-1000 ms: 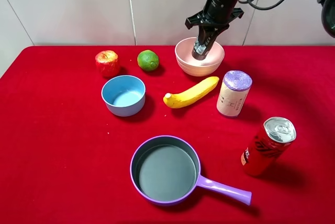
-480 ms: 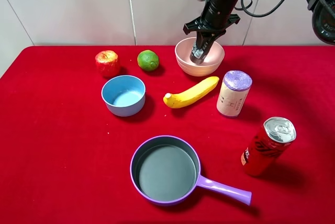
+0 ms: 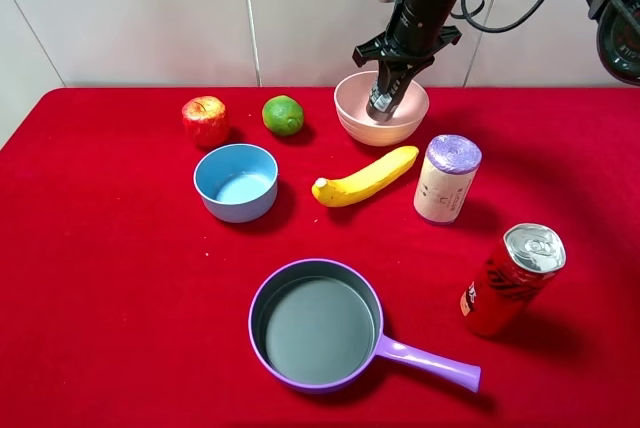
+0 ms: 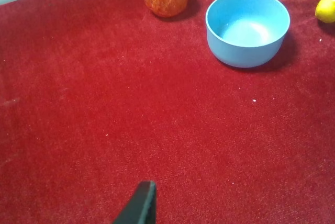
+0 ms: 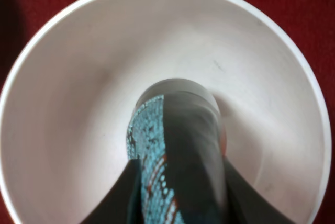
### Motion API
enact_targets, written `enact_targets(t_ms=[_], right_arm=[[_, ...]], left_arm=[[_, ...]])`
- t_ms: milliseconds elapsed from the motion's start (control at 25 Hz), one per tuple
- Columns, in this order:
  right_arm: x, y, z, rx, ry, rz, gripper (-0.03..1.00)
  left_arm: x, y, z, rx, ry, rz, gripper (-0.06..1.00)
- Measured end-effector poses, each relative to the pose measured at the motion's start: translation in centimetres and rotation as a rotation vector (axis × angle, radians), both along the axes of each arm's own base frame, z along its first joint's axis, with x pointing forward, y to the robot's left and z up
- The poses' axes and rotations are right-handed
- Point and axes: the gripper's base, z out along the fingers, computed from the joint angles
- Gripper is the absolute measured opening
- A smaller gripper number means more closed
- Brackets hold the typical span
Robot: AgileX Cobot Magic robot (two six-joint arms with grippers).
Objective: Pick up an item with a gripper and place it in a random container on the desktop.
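Note:
My right gripper (image 3: 386, 80) hangs over the pale pink bowl (image 3: 349, 119) at the back of the red desktop (image 3: 120, 278). It is shut on the dark tube (image 3: 379, 102), which points down into the bowl. In the right wrist view the tube (image 5: 180, 145), dark with teal and red print, stands between my two fingers (image 5: 112, 203) with its lower end near the bottom of the bowl (image 5: 73, 77). Of the left gripper only one black fingertip (image 4: 140, 207) shows, high over bare red cloth; it is out of the exterior view.
A red apple (image 3: 204, 120) and a lime (image 3: 283, 115) lie at the back left. A light blue bowl (image 3: 237, 181), a banana (image 3: 365, 177) and a purple-lidded canister (image 3: 447, 179) stand mid-table. A red can (image 3: 512, 280) and a purple-handled pan (image 3: 317, 325) are in front.
The right arm has shifted slightly above the pink bowl with the tube still in its grip. Nothing else has moved.

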Motion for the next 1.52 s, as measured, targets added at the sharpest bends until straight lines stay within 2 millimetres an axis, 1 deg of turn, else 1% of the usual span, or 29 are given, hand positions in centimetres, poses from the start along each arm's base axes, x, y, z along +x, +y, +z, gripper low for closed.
enact_targets(t_ms=[400, 560, 920, 1040, 1400, 1520], right_arm=[[-0.08, -0.04, -0.03, -0.005, 0.009, 0.001, 0.21], [-0.23, -0.09, -0.06, -0.011, 0.026, 0.003, 0.28], [-0.32, -0.12, -0.07, -0.015, 0.036, 0.003, 0.58], [-0.32, -0.12, -0.07, -0.014, 0.037, -0.001, 0.65], [-0.31, -0.12, -0.03, -0.009, 0.039, -0.018, 0.69], [-0.27, -0.1, 0.5, -0.008, 0.037, -0.017, 0.69]], left_arm=[[0.0, 0.0, 0.0, 0.0, 0.0, 0.0, 0.99], [0.0, 0.0, 0.0, 0.0, 0.0, 0.0, 0.99], [0.0, 0.0, 0.0, 0.0, 0.0, 0.0, 0.99], [0.0, 0.0, 0.0, 0.0, 0.0, 0.0, 0.99], [0.0, 0.0, 0.0, 0.0, 0.0, 0.0, 0.99], [0.0, 0.0, 0.0, 0.0, 0.0, 0.0, 0.99]])
